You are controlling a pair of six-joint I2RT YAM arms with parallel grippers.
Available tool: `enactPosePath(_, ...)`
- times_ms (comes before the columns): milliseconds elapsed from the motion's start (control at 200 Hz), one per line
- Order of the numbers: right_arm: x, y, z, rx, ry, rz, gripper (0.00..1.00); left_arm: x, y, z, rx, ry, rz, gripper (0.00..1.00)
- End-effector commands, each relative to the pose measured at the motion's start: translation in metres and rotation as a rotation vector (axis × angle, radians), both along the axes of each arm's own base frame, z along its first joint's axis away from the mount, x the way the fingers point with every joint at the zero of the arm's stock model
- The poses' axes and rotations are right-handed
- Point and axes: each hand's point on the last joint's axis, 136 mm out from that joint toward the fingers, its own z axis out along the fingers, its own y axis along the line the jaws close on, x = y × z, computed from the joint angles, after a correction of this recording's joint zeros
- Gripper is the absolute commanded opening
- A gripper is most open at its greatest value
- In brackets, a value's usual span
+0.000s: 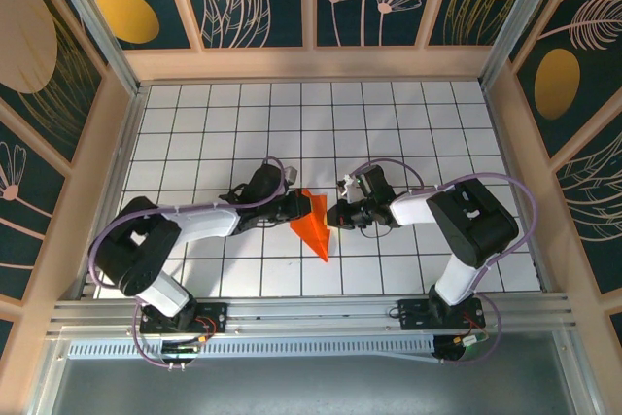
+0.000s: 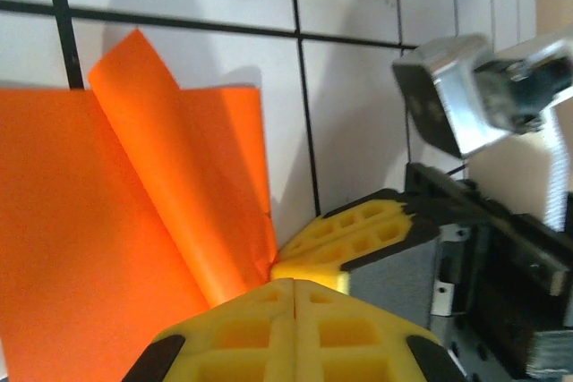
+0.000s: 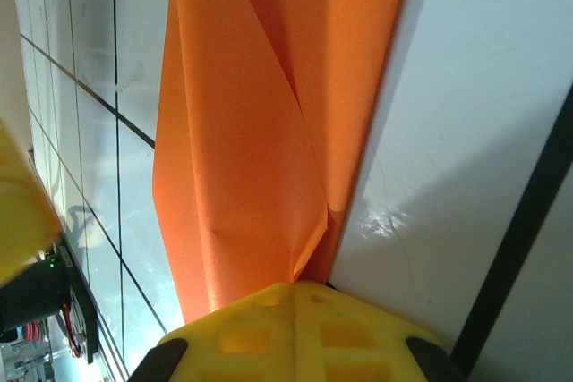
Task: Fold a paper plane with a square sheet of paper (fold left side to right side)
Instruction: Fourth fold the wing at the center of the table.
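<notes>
Currently the thin, creased orange paper plane [image 1: 311,225] lies at the top view's centre. The right gripper [image 3: 295,285] pinches its raised flap, and the left gripper [image 2: 294,285] sits closed against it. Best to carry the flap across slowly, align edges, then press the crease flat.

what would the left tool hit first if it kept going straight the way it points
The orange paper, already at the left tool's tips. Just beyond its edge sits the right tool, though depth there is unclear.
</notes>
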Motion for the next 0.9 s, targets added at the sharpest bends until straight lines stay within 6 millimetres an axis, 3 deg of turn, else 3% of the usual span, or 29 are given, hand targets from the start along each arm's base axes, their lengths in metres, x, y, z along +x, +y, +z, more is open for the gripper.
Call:
enactPosePath(0, -0.009, -0.017, -0.033, -0.123, 0.062, -0.028, 0.0, 0.001, -0.016, 0.0, -0.035, 0.004, -0.043, 0.0)
enactPosePath(170, -0.01, -0.019, -0.036, -0.136, 0.066, -0.026, 0.0, 0.0, -0.022, -0.01, -0.037, 0.025, -0.058, 0.0)
enactPosePath(325, -0.012, -0.02, -0.038, -0.145, 0.071, -0.024, 0.0, 0.0, -0.026, -0.006, -0.056, 0.017, -0.068, 0.0)
enactPosePath(345, -0.011, -0.02, -0.038, -0.145, 0.069, -0.025, 0.0, -0.001, -0.025, -0.016, -0.041, 0.036, -0.068, 0.0)
enactPosePath(440, -0.011, -0.021, -0.039, -0.153, 0.07, -0.024, 0.0, -0.002, -0.026, -0.019, -0.039, 0.043, -0.071, 0.0)
enactPosePath(896, -0.014, -0.025, -0.045, -0.194, 0.075, -0.014, 0.0, -0.005, -0.012, -0.043, 0.032, 0.075, -0.032, 0.0)
